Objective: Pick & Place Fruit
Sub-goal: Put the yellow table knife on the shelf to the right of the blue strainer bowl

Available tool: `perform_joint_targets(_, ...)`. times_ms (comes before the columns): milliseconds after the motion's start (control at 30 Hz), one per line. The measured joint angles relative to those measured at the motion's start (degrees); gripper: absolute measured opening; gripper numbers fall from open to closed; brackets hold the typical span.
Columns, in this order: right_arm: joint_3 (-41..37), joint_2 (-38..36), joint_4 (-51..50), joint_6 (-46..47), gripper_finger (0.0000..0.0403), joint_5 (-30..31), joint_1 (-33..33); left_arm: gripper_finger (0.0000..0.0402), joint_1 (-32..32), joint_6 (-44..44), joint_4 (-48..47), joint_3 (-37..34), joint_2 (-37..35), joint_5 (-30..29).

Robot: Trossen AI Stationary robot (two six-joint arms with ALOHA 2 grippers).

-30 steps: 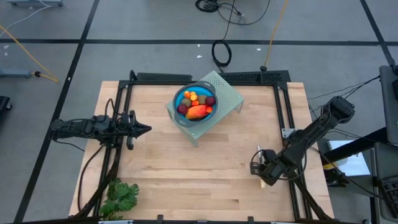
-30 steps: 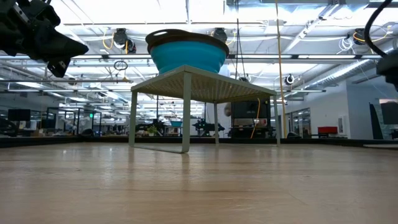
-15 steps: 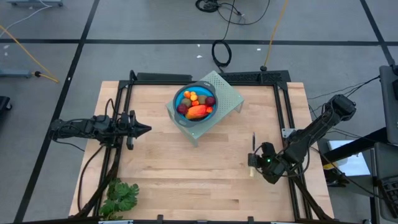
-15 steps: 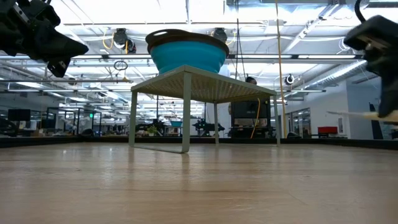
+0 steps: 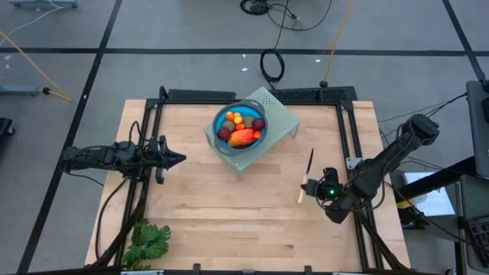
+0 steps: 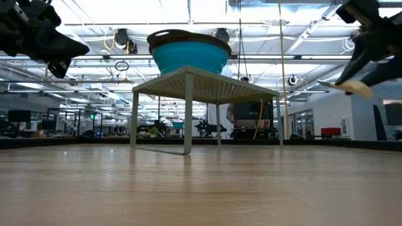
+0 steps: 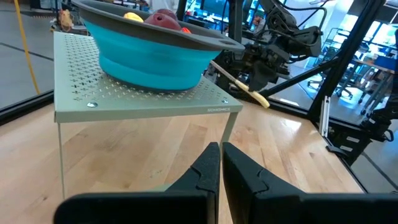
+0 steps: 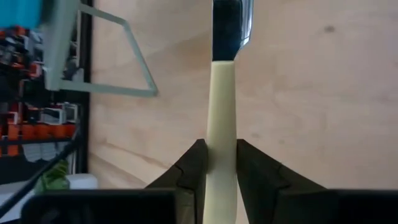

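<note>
Fruit [image 5: 241,128] piled in blue bowl [image 5: 221,121] on perforated green stand [image 5: 276,111], at table's [image 5: 229,221] far middle. Right gripper [image 5: 319,190] raised off the wood near right edge, fingers clamped on pale yellow handle of knife [image 5: 306,174], dark blade aimed toward stand, knife clear of table. Left gripper [image 5: 177,160] hanging above left side, fingers pressed together, nothing between them, tips toward stand. Green leafy bunch [image 5: 147,241] lying at near-left corner.
</note>
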Motion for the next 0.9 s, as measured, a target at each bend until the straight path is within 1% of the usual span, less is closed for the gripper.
perform_joint_targets(100,0.0,-1.79,0.03,-2.76,0.0065,0.95,-1.46,0.0017,0.0,-0.02,0.02,0.0,0.01,0.0)
perform_joint_targets(200,0.02,-4.15,0.23,-7.72,0.0065,1.04,-3.79,0.0017,0.0,-0.02,0.01,0.0,0.0,0.02)
perform_joint_targets(500,0.02,-15.23,2.9,-29.7,0.0064,0.78,-13.5,0.0017,0.0,0.48,0.03,0.0,0.0,0.0)
perform_joint_targets(700,0.02,-22.84,6.65,-44.46,0.0063,0.28,-19.99,0.0017,0.0,0.61,-0.04,0.0,-0.01,0.0)
perform_joint_targets(900,0.02,-27.71,10.22,-55.32,0.0063,-2.83,-26.16,0.0017,0.0,0.61,-0.04,0.0,0.0,-0.02)
